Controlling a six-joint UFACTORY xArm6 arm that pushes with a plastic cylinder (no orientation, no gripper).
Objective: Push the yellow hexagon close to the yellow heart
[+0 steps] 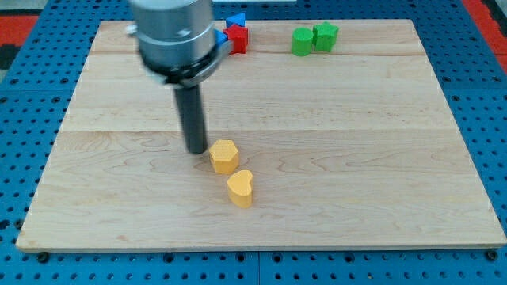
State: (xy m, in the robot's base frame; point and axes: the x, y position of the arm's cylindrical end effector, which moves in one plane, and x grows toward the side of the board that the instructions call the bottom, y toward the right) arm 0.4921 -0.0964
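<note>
The yellow hexagon [224, 156] lies on the wooden board [356, 158] near the middle, a little toward the view's bottom. The yellow heart [240, 188] lies just below and to the right of it; the two are very close, nearly touching. My tip [196, 149] rests on the board just to the left of the hexagon, close beside it, with a narrow gap or light contact that I cannot tell apart.
A red star-like block [236, 37] and a blue block [234, 20] sit at the view's top, partly hidden by the arm's body [174, 36]. Two green blocks [302, 41] [325, 35] sit side by side at the top right.
</note>
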